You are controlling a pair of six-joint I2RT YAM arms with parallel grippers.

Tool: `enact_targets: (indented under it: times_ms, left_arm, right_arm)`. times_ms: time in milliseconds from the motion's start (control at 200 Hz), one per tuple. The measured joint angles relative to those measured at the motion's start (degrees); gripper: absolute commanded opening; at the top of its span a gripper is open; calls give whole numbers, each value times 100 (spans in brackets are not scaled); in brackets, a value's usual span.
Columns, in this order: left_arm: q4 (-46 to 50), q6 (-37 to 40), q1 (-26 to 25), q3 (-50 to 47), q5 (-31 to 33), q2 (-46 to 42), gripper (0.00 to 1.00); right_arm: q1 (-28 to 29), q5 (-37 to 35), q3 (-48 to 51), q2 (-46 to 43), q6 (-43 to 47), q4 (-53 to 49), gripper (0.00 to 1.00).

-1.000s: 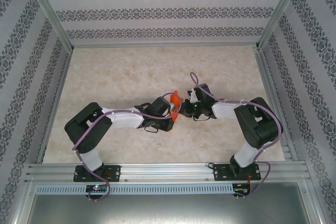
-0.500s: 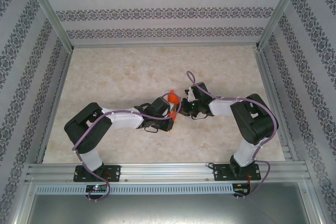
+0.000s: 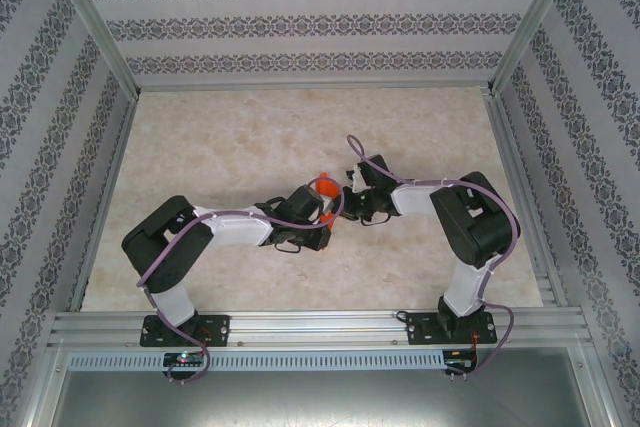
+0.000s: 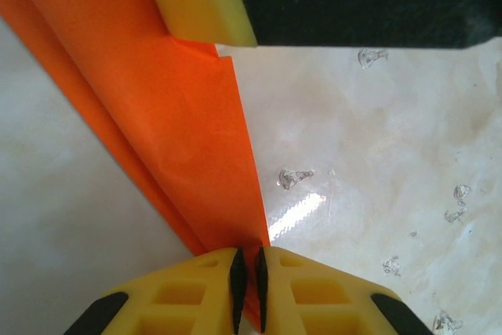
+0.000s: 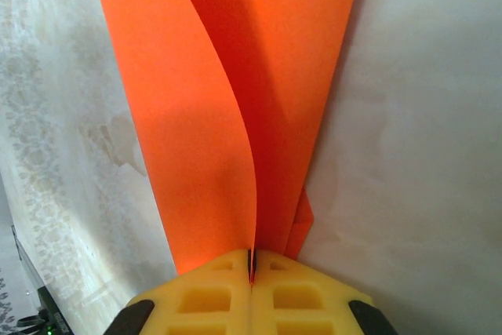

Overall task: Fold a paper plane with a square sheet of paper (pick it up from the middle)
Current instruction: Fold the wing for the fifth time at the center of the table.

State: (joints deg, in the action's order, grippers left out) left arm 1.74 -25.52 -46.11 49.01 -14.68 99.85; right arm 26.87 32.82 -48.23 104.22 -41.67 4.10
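The square sheet of paper is folded into a slim orange paper plane (image 3: 322, 187), held above the table's middle between both arms. My left gripper (image 3: 321, 204) is partly open around its lower edge. In the left wrist view the black pads of the left gripper (image 4: 249, 288) stand slightly apart around the narrow end of the plane (image 4: 180, 115), and a yellow fingertip (image 4: 200, 1) of the right gripper presses the paper at the top. My right gripper (image 3: 344, 197) is shut on it from the right. In the right wrist view the right gripper (image 5: 252, 268) clamps one curling layer of the plane (image 5: 259, 76).
The beige marble table (image 3: 250, 137) is fenced by an aluminium frame (image 3: 310, 87) and patterned walls. Small glossy specks (image 4: 294, 178) dot the tabletop under the paper. Both arms bend inward, their elbows near the front rail (image 3: 320, 322).
My right gripper has slid left and slightly back, closer to the left gripper. Less orange paper shows between them from above. The left arm has hardly moved.
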Motion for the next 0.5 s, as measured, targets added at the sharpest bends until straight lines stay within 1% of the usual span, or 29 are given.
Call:
enact_targets:
  times_ms: [310, 500]
  left_arm:
    - [116, -24, 7, -22, -4, -129, 23]
    - [247, -153, 11, -142, -4, -420, 28]
  right_arm:
    - [70, -240, -188, 20, 232, -350, 0]
    - [79, -262, -262, 76, 310, -391, 0]
